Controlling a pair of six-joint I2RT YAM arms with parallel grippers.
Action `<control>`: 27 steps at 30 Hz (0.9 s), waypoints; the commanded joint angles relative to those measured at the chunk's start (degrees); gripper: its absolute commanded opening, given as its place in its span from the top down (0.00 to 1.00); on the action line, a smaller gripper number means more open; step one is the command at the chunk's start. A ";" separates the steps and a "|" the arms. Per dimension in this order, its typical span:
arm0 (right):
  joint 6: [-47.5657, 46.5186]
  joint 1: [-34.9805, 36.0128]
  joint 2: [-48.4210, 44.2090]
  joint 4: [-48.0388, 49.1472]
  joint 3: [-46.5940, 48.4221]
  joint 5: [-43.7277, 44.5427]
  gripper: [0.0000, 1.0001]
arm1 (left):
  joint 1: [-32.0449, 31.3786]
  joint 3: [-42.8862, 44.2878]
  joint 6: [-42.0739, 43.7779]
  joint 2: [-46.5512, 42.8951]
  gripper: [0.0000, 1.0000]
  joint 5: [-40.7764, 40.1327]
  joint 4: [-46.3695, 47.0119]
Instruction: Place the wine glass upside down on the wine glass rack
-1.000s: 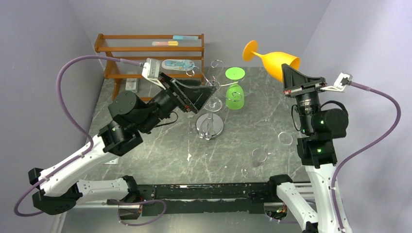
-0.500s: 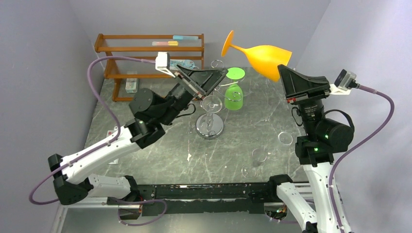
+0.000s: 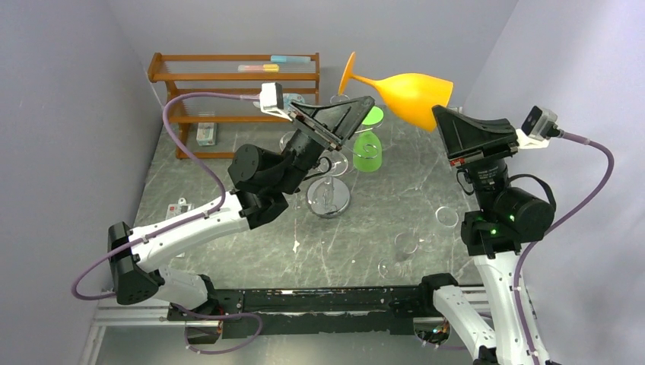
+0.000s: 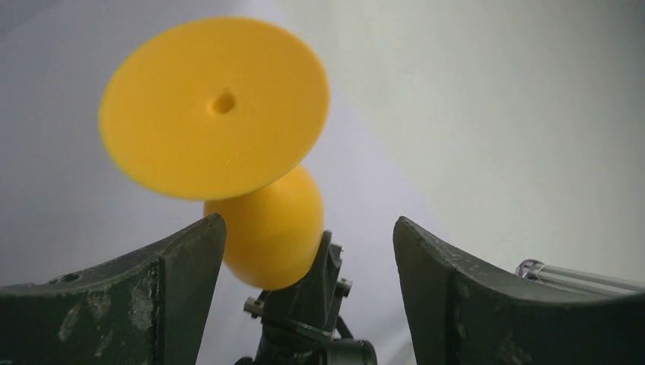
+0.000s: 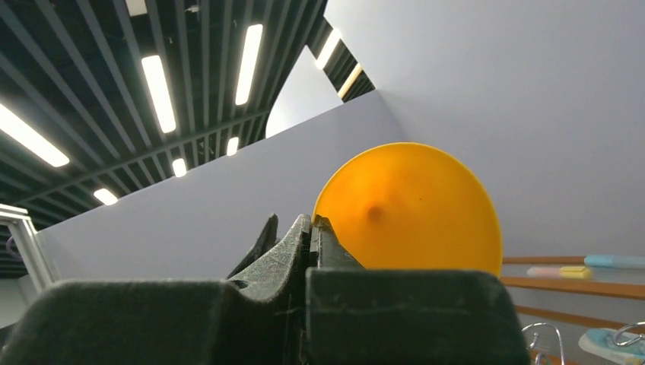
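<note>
The left gripper [image 4: 308,220] is keeping its jaws wide apart and is gripping nothing. The round foot of the orange wine glass [image 3: 411,91] is facing it, near but not touching. The glass is lying sideways high in the air, its bowl running across to the right gripper [image 3: 441,115], which is pinching the bowl's rim tight. The wine glass rack [image 3: 328,196] is standing below on the table [image 3: 418,190], nearer the left arm. No writing is showing clearly enough to read.

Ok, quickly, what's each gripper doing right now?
Left gripper: open, holding nothing.
Right gripper: closed on the rim of the orange wine glass.
</note>
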 commanded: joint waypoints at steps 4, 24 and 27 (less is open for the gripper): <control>2.14 0.19 0.18 8.93 -3.13 -3.84 1.00 | -2.48 0.22 9.62 3.45 0.18 -9.32 16.86; -2.09 0.19 1.36 13.25 -5.28 -9.95 1.00 | -4.30 1.01 18.99 7.97 0.50 -16.24 30.12; -1.11 0.20 1.94 15.94 -5.97 -11.64 1.00 | -4.30 1.05 19.31 8.51 0.55 -16.38 32.56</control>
